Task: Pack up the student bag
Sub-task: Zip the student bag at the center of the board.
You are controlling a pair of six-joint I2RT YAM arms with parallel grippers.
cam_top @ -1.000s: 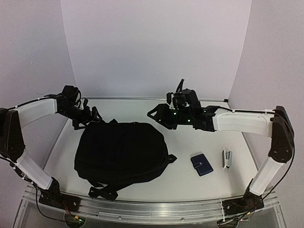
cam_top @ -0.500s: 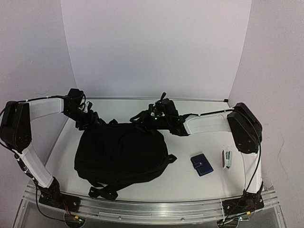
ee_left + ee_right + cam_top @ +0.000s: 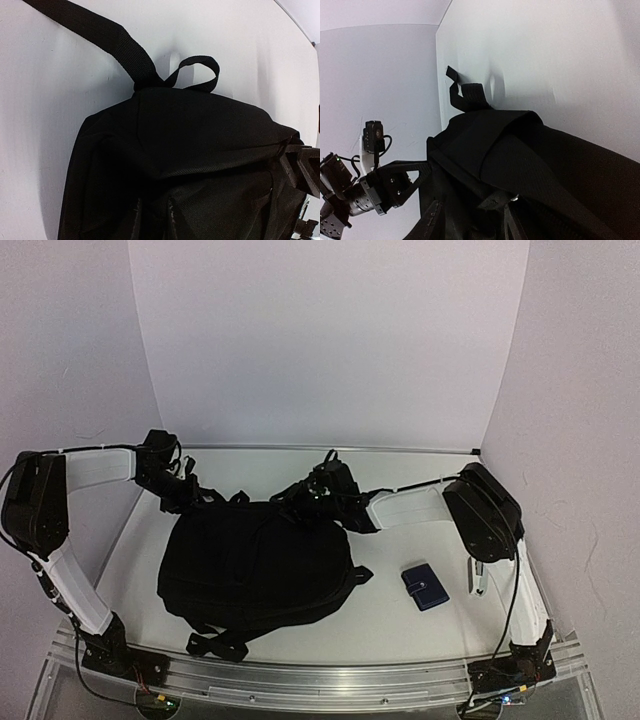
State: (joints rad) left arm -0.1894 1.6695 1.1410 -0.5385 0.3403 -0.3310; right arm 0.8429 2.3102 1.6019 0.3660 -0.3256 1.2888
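- Black backpack (image 3: 255,560) lies flat on the table (image 3: 400,630), dark-blue wallet (image 3: 425,586) to its right.
- At the backpack's far edge, left gripper (image 3: 203,497) and right gripper (image 3: 300,502) — fingers buried in black fabric, so clamped or loose, cannot tell.

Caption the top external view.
Left gripper and right gripper at the far edge of the large black fabric backpack.

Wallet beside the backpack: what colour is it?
The wallet is dark blue, clearest in the top external view.
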